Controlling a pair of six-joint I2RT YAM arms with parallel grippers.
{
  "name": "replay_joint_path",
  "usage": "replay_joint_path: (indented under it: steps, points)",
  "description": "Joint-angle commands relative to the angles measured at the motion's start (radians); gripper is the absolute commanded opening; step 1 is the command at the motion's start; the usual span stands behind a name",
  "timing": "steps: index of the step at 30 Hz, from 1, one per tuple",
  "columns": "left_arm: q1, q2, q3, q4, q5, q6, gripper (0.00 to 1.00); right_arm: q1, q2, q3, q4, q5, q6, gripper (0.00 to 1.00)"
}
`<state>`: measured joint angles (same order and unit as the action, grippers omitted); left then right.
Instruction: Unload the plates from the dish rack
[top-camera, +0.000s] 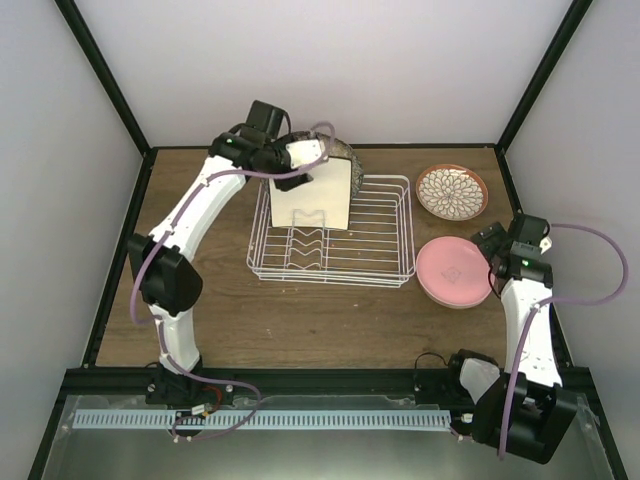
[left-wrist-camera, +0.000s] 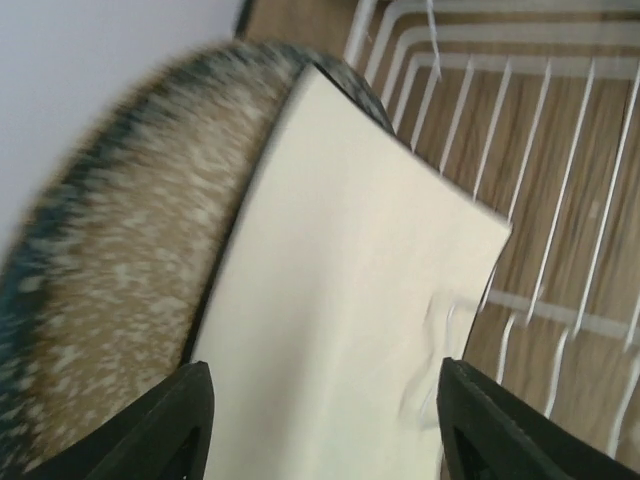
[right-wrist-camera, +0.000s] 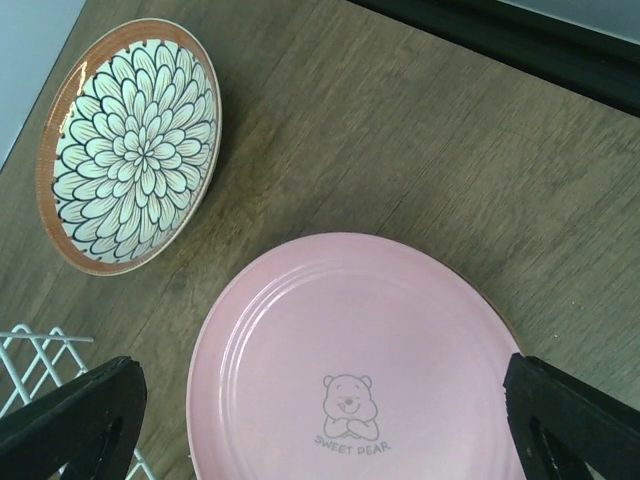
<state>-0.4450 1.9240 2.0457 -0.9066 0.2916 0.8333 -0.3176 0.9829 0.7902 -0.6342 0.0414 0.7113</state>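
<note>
The white wire dish rack (top-camera: 375, 240) stands mid-table. A cream square plate (top-camera: 312, 195) stands upright in its left end, with the speckled grey-beige plate (top-camera: 346, 153) upright just behind it. My left gripper (top-camera: 298, 176) is open at the cream plate's top left edge. In the left wrist view the fingers (left-wrist-camera: 170, 430) stand wide on either side of the cream plate (left-wrist-camera: 350, 300), with the speckled plate (left-wrist-camera: 120, 260) to its left. My right gripper (top-camera: 487, 243) is open and empty above the pink plate (top-camera: 455, 272), which lies flat. The floral plate (top-camera: 452, 191) lies beyond it. No mint-green plate shows.
The right wrist view shows the pink plate (right-wrist-camera: 360, 340) with a bear mark, the floral plate (right-wrist-camera: 130, 145) and a corner of the rack (right-wrist-camera: 40, 350). The rack's right part (left-wrist-camera: 560, 200) holds only wire prongs. Black frame posts and white walls enclose the table.
</note>
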Motion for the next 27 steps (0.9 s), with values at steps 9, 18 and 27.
replay_joint_path:
  steps: [9, 18, 27]
  points:
    - [0.018, 0.035, -0.024, 0.100, 0.014, 0.290, 0.57, -0.006, -0.058, 0.004, -0.022, -0.010, -0.025, 1.00]
    - [0.036, 0.090, -0.012, 0.108, 0.029, 0.305, 0.58, -0.005, -0.072, 0.000, -0.025, -0.009, -0.029, 1.00]
    - [0.052, 0.210, 0.135, 0.110, 0.024, 0.293, 0.59, -0.005, -0.086, 0.006, -0.038, 0.004, -0.033, 1.00]
